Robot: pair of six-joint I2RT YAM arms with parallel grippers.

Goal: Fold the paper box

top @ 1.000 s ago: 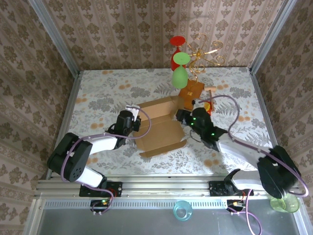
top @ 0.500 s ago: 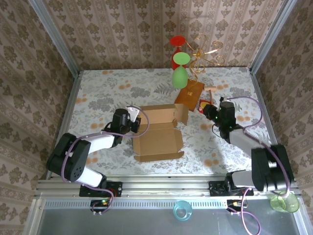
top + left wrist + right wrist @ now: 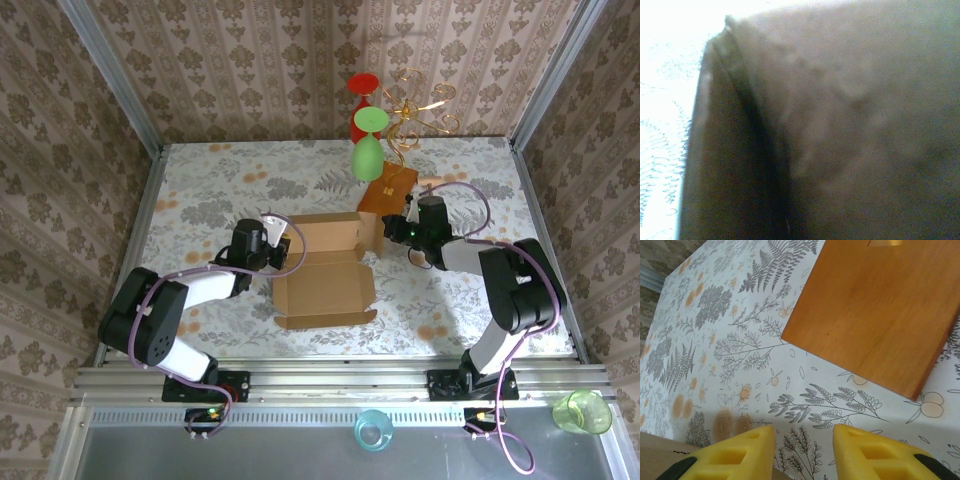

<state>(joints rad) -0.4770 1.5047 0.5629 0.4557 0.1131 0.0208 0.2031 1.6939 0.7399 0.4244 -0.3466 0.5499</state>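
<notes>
The paper box (image 3: pixel 322 285) lies mid-table as a light-brown sheet, its back half (image 3: pixel 325 232) stood up into low walls. My left gripper (image 3: pixel 275 240) is at the box's back left corner, shut on the side wall; blurred brown cardboard (image 3: pixel 840 115) sits right against the left wrist camera. My right gripper (image 3: pixel 393 231) hovers just beyond the box's right back flap. Its yellow fingers (image 3: pixel 745 450) stand apart over the floral cloth with nothing between them, and a corner of the box (image 3: pixel 660 460) lies at their lower left.
A reddish wooden block (image 3: pixel 390 190) (image 3: pixel 875 310) lies just behind the right gripper. A gold wire stand with green and red glasses (image 3: pixel 370 125) is at the back. Metal posts (image 3: pixel 150 190) frame the table. Cups (image 3: pixel 582 410) sit below the near rail.
The box has turned from skewed to square with the table. My right arm swung away from its back right corner and came back beside its right back flap, jaws slightly narrower.
</notes>
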